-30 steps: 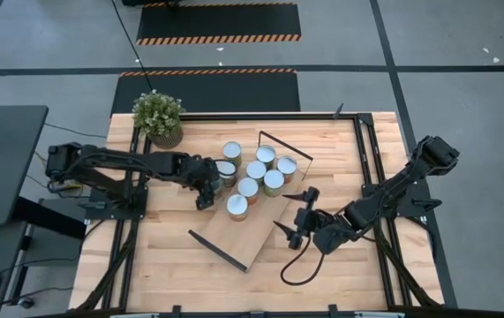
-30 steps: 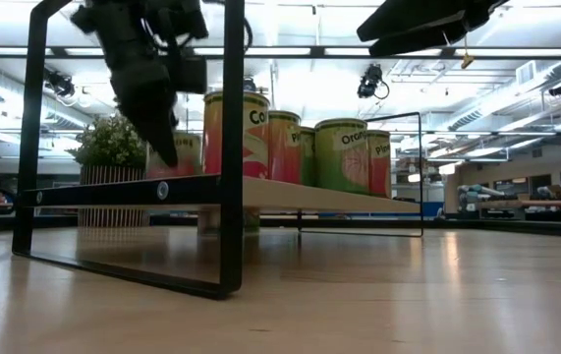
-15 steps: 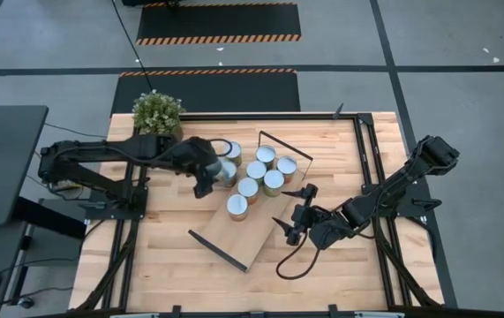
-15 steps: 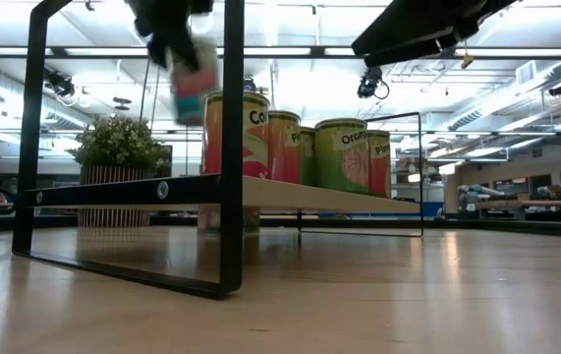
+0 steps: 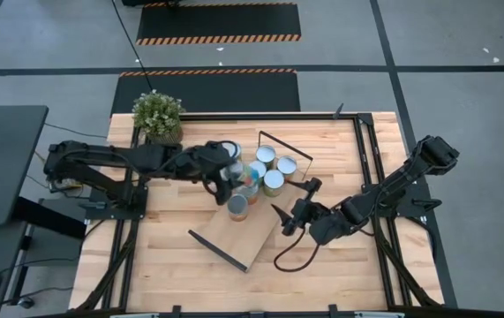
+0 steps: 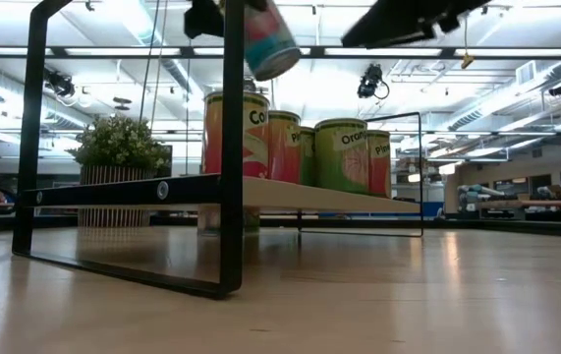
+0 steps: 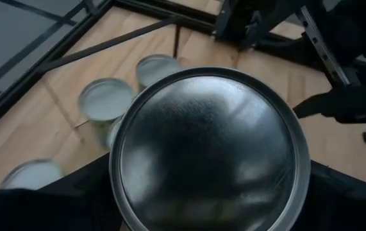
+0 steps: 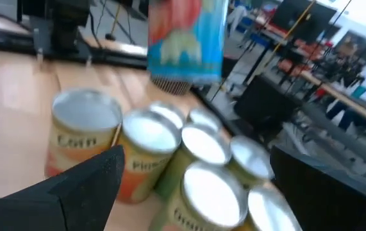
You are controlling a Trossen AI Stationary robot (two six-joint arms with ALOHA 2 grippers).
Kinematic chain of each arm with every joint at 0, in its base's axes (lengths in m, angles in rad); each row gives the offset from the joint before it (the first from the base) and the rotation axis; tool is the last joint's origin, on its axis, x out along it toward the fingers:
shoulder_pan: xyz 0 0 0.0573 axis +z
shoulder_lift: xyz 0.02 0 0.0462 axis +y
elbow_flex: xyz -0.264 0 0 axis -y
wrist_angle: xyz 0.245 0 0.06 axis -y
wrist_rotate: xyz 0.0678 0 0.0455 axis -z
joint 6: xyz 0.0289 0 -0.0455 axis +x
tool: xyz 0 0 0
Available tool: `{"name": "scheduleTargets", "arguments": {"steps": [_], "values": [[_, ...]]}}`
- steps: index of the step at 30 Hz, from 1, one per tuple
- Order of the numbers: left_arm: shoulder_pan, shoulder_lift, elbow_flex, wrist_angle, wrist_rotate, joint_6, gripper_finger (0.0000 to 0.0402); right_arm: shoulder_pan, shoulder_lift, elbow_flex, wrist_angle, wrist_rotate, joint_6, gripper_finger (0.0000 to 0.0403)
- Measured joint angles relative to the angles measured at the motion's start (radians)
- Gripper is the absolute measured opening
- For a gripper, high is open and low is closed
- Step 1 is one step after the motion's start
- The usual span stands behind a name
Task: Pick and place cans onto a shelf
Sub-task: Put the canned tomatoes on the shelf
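- My left gripper has its fingers pinching a can, and in the low view that tin hangs tilted in the air, clear above the row standing on the shelf.
- From the left wrist view the held can's shiny round end fills most of what I see, with other silver-topped cans below and beyond it on the light wood.
- In the high view the left arm reaches across from the table's left side, past the potted plant at the far left corner, so the gripper sits over the cluster of cans at the shelf's far end.
- One can stands a little apart from the rest, nearer the middle of the board.
- My right gripper has its fingers spread wide and empty, hovering at the shelf's right edge, just beside the cluster.
- The right wrist view looks across the standing tins with the lifted one above them.
- The shelf lies skewed on the table, its black wire frames at both short ends.
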Motion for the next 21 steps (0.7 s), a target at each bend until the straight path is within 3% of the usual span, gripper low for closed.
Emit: {"name": "scheduleTargets", "arguments": {"steps": [13, 21], "values": [[-0.068, 0.121, 0.092, 0.073, -0.095, 0.014, 0.032, -0.014, 0.17, 0.033, 0.596, 0.133, -0.61, 0.0398], [-0.093, 0.144, 0.107, 0.138, -0.118, 0.055, 0.0321, -0.069, 0.238, 0.147, 0.649, 0.135, -0.784, 0.0398]]}}
